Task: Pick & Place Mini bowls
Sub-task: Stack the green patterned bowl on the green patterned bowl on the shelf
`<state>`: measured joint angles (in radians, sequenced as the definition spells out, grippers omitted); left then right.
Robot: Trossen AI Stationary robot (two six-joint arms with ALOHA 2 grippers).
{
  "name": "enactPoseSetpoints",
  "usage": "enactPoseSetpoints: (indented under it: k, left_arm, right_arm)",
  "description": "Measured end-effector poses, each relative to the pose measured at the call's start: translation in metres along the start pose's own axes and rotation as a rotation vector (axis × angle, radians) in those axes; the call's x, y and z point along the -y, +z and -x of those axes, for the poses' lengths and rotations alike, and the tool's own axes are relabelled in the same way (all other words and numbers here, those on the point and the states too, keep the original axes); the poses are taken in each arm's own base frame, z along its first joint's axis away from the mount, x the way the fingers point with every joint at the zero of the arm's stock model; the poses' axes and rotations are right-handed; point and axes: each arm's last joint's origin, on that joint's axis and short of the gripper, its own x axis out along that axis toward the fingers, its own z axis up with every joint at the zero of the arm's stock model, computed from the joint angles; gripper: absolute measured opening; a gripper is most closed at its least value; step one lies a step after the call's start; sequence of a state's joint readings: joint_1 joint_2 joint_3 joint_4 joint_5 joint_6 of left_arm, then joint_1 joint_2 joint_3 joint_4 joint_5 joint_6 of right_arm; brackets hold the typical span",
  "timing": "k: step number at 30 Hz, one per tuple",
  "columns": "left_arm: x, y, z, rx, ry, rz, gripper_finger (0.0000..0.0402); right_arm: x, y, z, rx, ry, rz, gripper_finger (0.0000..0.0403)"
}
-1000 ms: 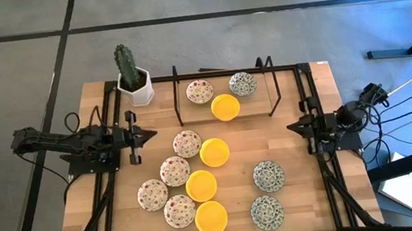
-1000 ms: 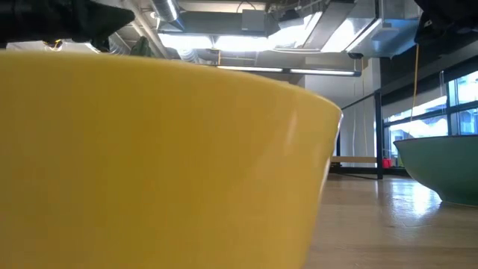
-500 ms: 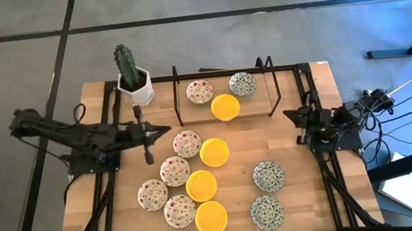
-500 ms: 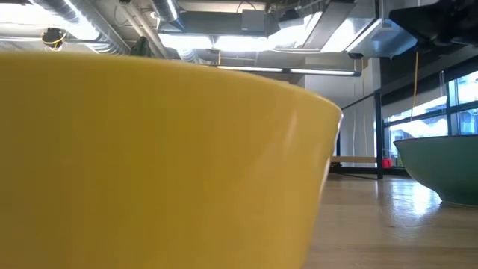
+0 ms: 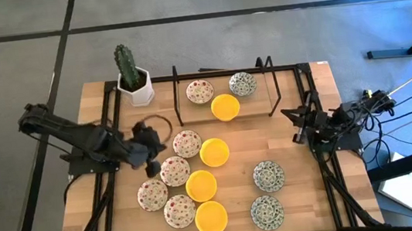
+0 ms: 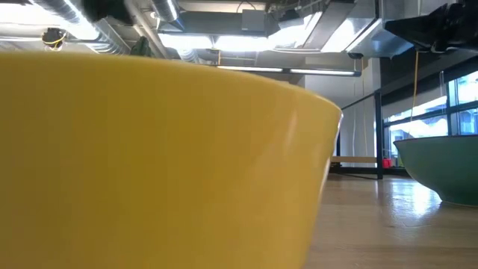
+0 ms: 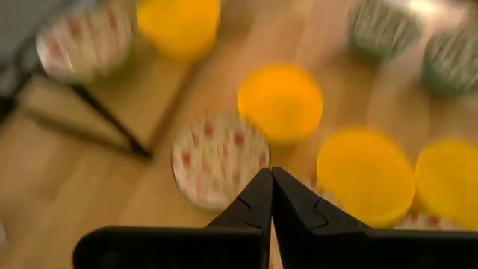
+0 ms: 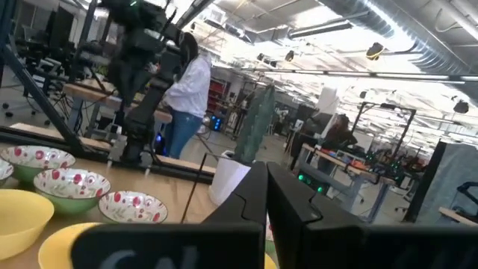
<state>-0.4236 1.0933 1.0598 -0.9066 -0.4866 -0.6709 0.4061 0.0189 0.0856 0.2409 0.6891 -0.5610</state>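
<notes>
On the wooden table (image 5: 294, 206) the mini bowls (image 5: 201, 185) lie in three groups. Three of them, one red-speckled, one grey-green and one yellow, sit inside a black wire rack (image 5: 176, 95) at the far side, next to the white cactus pot (image 5: 140, 91) at the far left corner. The biggest group fills the middle and the near left part: four red-speckled bowls and three yellow ones, set close together, some of them touching. Two grey-green bowls stand apart from them on the near right side. The left gripper (image 5: 149, 151) is over the table at the left edge of the middle group, just beside the red-speckled bowl (image 5: 187, 143) that is nearest to the rack; its fingers (image 7: 258, 196) are pressed together with nothing between them, and in the left wrist view they point down at this same bowl. This arm looks blurred from above, so it is hard to say if it touches any bowl. The right gripper (image 5: 298, 114) is at the right edge of the table, well apart from all the bowls, and its fingers (image 8: 258, 190) are also clenched on nothing. In the low view one yellow bowl (image 6: 149, 164) covers most of the picture. A person in a white top (image 8: 188, 86) stands in the room behind the table.
</notes>
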Motion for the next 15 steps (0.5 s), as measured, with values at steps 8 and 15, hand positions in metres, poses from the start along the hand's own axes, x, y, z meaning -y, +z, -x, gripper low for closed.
enactPoseSetpoints:
  k: [8, 15]
  left_arm:
    - [0.038, -0.035, -0.019, -0.216, -0.004, -0.09, 0.0005]
    - [0.055, -0.05, -0.021, -0.254, -0.003, -0.04, 0.0006]
  right_arm:
    - [0.001, 0.003, 0.0, 0.026, -0.007, -0.017, 0.001]
    - [0.001, 0.001, 0.0, 0.015, 0.001, -0.011, 0.001]
